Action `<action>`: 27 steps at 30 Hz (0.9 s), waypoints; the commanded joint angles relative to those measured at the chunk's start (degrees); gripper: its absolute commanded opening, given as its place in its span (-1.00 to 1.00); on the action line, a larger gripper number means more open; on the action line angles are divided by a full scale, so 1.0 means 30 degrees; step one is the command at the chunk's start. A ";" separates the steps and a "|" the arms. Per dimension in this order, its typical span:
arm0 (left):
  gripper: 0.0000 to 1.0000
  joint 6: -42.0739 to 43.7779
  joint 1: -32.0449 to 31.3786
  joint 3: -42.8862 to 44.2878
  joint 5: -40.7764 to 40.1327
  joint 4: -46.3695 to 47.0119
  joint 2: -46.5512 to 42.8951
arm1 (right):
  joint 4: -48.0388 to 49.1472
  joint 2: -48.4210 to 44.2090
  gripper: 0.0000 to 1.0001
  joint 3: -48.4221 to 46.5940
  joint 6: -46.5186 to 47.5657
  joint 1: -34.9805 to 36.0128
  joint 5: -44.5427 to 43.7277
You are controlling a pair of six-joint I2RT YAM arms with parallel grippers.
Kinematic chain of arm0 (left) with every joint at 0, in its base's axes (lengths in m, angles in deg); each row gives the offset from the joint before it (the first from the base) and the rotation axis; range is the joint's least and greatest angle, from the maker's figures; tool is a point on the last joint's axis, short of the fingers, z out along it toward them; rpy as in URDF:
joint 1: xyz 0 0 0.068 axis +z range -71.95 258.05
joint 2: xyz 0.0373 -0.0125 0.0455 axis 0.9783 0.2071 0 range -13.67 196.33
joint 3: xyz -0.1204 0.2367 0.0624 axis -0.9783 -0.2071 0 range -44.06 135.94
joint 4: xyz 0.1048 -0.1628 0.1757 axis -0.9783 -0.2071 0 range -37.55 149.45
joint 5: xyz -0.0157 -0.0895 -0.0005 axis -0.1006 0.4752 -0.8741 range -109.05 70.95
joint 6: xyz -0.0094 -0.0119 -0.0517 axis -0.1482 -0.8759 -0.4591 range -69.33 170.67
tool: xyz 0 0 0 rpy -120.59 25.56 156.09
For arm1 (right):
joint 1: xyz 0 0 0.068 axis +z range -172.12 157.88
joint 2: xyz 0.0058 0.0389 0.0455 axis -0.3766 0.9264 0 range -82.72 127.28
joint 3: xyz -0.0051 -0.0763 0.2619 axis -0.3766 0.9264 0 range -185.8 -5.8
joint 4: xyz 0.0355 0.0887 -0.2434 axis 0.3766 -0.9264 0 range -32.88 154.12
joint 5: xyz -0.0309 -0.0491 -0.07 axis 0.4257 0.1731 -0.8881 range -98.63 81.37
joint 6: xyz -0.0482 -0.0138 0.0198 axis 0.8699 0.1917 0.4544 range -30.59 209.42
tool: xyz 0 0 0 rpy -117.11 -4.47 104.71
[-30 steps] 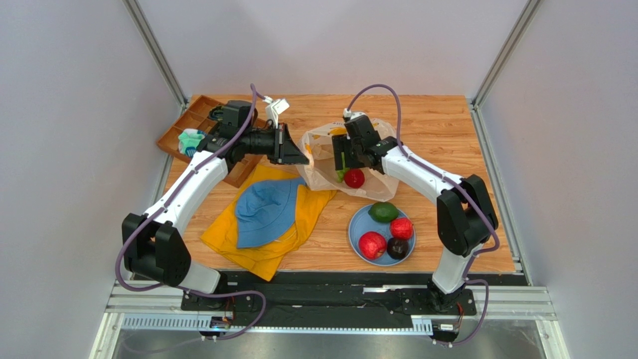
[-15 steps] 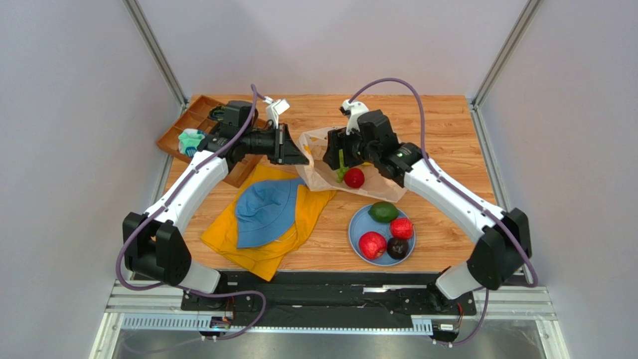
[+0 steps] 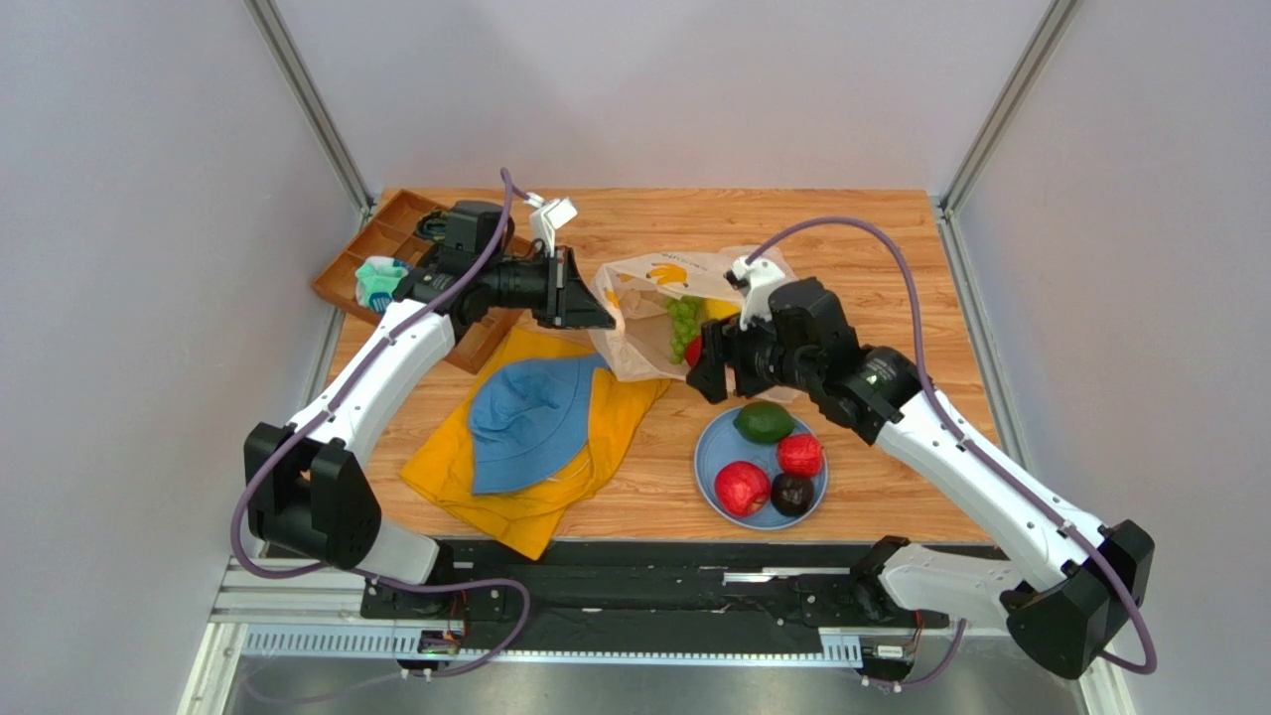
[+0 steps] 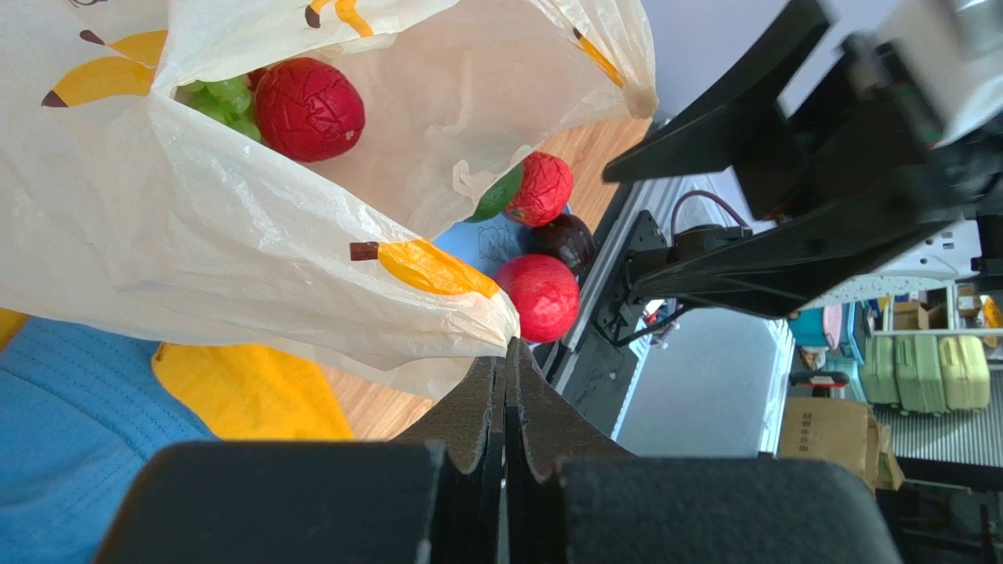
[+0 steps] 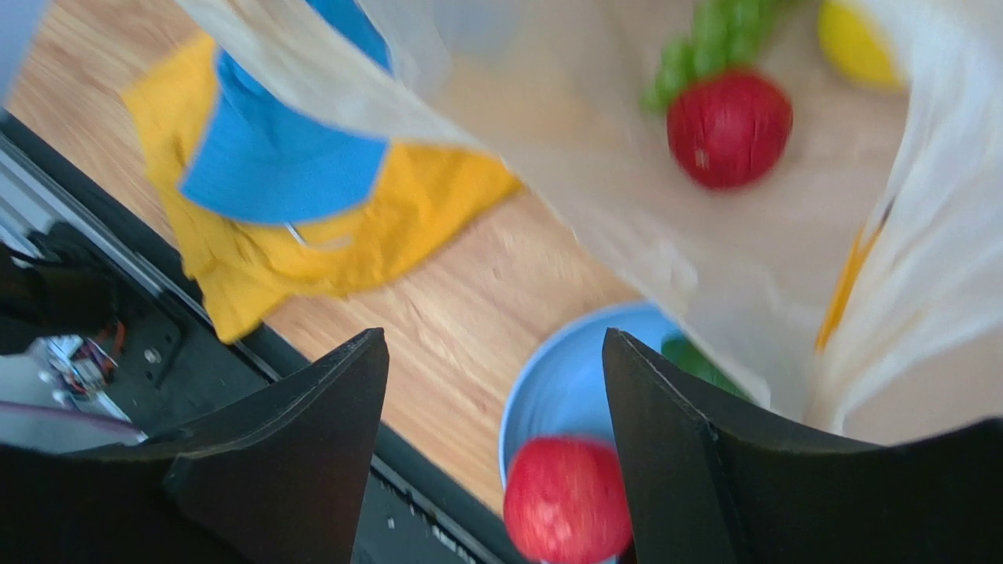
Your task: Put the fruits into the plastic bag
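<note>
- Well, from above the right hand (image 3: 704, 368) hides most of the red fruit (image 5: 730, 127) inside the plastic bag (image 3: 642, 306); its wrist camera shows it whole, beside the grapes (image 5: 706, 41).
- That hand's pulled back out of the bag, spread wide, empty, near the blue plate (image 3: 704, 455).
- Left hand (image 4: 509, 358) is pressed together on the bag's rim.

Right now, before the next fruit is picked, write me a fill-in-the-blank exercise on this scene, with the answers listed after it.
1. The left claw pinches the plastic bag while the right claw hangs ____, holding nothing.
2. The blue plate holds ____ fruits.
3. Inside the bag, beside the green grapes, lies a ____ round fruit.
4. The blue hat lies on a ____ cloth.

Missing words: open; four; red; yellow.
</note>
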 commanded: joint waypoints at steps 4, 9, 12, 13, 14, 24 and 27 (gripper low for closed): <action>-1.00 0.0435 0.0104 0.0857 0.0045 0.0216 0.0129 | -0.3767 -0.2743 0.44 0.2584 -0.1995 0.0021 -0.0286; -1.00 0.0406 0.0104 0.0828 0.0046 0.0216 0.0129 | -0.3972 -0.2894 0.50 0.3933 -0.2847 0.0049 0.0594; -1.00 0.0406 0.0104 0.0828 0.0016 0.0187 0.0100 | -0.5024 -0.2017 0.53 0.3907 -0.3669 0.0021 -0.0343; -1.00 0.0406 0.0104 0.0857 0.0016 0.0215 0.0071 | -0.5375 -0.1375 0.53 0.3790 -0.3698 0.0049 -0.0315; -1.00 0.0435 0.0104 0.0828 0.0016 0.0216 0.0070 | -0.5698 -0.1137 0.53 0.3759 -0.3669 0.0079 -0.0431; -1.00 0.0435 0.0104 0.0828 0.0016 0.0215 0.0158 | -0.5613 0.0681 0.57 0.4345 -0.4226 0.0926 -0.1484; -1.00 0.0406 0.0104 0.0828 0.0046 0.0186 0.0187 | -0.5906 0.1264 0.60 0.4316 -0.4225 0.1366 -0.2131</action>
